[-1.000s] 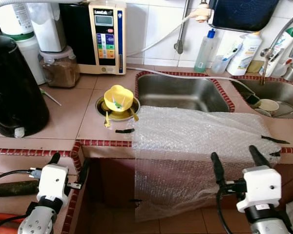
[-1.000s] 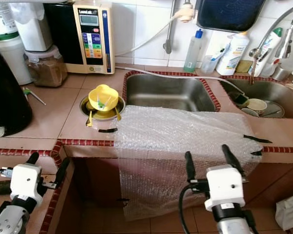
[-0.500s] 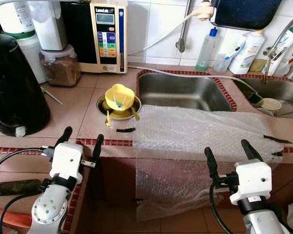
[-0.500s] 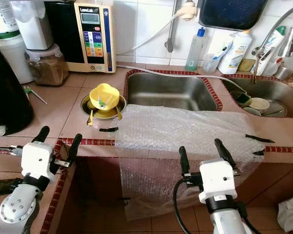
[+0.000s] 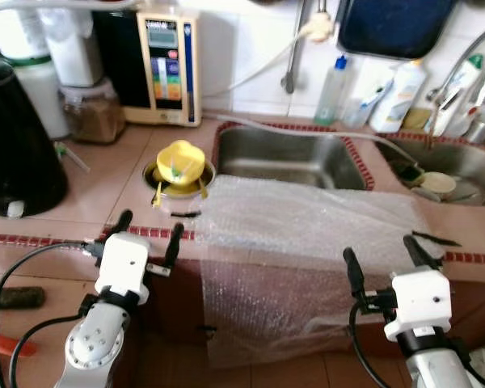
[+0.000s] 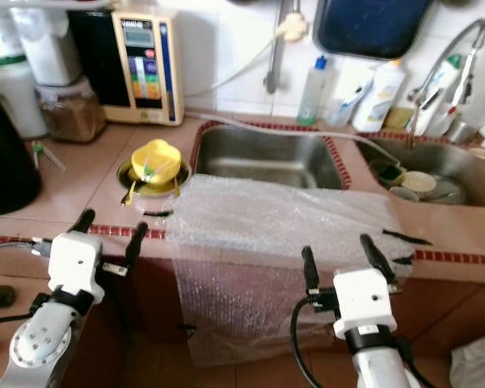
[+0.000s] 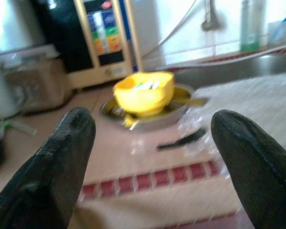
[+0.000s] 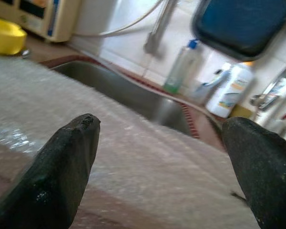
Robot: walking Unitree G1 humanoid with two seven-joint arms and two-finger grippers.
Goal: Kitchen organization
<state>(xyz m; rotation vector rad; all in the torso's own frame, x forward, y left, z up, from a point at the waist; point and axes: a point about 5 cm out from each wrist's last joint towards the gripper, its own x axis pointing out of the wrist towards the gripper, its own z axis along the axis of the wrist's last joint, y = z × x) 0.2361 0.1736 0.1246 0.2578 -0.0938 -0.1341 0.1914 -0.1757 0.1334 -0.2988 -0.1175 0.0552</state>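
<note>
A yellow bowl (image 5: 179, 160) sits in a steel dish (image 5: 203, 174) on the tiled counter (image 5: 105, 174), left of the empty steel sink (image 5: 291, 158). A sheet of bubble wrap (image 5: 307, 222) is taped over the counter's front edge and hangs down the cabinet. My left gripper (image 5: 149, 232) stands open at the counter edge, in front of the yellow bowl (image 7: 144, 90), holding nothing. My right gripper (image 5: 384, 259) is open before the hanging bubble wrap (image 8: 133, 157), also holding nothing.
A black kettle (image 5: 16, 153) stands at the left, with a jar (image 5: 89, 113) and a water ionizer (image 5: 163, 65) at the back wall. Bottles (image 5: 400, 93) line the wall behind the sinks. The right sink (image 5: 461, 162) holds dishes under a tap (image 5: 453, 73).
My left arm has risen a little at the counter edge, in front of the yellow bowl. The camera has tilted slightly; the right gripper has moved a little too.
</note>
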